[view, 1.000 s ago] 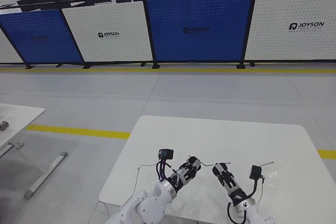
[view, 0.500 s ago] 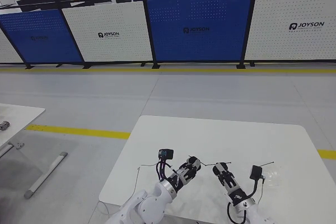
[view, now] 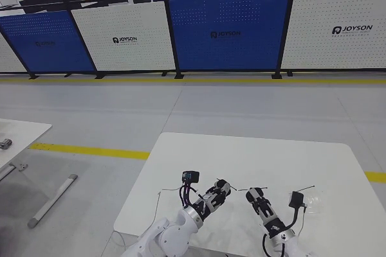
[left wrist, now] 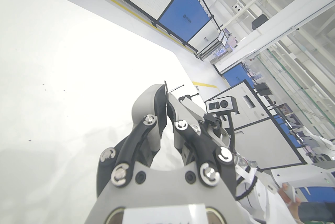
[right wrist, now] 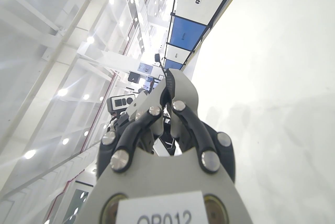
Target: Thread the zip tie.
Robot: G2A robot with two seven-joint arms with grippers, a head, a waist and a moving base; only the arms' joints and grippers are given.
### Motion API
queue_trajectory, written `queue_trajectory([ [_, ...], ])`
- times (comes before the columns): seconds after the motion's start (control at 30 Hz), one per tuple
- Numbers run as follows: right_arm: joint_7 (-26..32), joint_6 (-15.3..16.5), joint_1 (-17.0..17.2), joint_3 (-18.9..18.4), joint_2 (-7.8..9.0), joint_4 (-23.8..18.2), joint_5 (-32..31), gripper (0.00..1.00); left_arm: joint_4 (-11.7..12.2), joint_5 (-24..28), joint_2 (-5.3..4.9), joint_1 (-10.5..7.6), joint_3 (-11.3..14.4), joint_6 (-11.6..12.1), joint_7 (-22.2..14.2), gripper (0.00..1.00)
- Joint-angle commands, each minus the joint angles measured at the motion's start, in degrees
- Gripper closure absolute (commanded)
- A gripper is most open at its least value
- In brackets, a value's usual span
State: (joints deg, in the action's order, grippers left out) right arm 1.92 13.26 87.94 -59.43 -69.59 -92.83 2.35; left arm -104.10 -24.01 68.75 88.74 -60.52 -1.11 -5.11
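Observation:
My left gripper (view: 223, 186) is shut on a thin black zip tie (left wrist: 176, 88), whose pointed tail sticks out past the fingertips. My right gripper (view: 250, 192) is close beside it, well above the white table (view: 257, 154), and is shut on a black zip tie strip. That strip's square head (right wrist: 157, 57) stands clear of the pads. In the top view a thin black line (view: 257, 188) crosses the right gripper. The two gripper tips are a short gap apart. I cannot tell whether both hold one tie or whether tail and head touch.
Another black zip tie (view: 307, 187) lies to the right beside a clear plastic bag (view: 312, 203). The table's near edge runs close under both arms. A second white table (view: 13, 138) stands far left across the floor.
My right gripper has drifted slightly to the right and toward the near edge. The left arm has kept still.

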Motion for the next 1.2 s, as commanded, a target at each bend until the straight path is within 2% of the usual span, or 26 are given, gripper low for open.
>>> queue_trajectory([
  [0.0, 0.1, -0.2, -0.1, 0.0, -0.1, 0.1, 0.0, 1.0, 0.0, 0.0, 0.0, 0.0, 0.0, 0.0, 0.0, 1.0],
  [0.87, 0.6, -1.1, -1.2, 1.0, -1.81, 2.1, 1.1, 1.0, 0.0, 0.0, 0.0, 0.0, 0.0, 0.0, 0.0, 1.0],
  [1.17, 0.6, -1.1, -1.2, 1.0, -1.83, 2.1, 1.2, 1.0, 0.0, 0.0, 0.0, 0.0, 0.0, 0.0, 0.0, 1.0],
])
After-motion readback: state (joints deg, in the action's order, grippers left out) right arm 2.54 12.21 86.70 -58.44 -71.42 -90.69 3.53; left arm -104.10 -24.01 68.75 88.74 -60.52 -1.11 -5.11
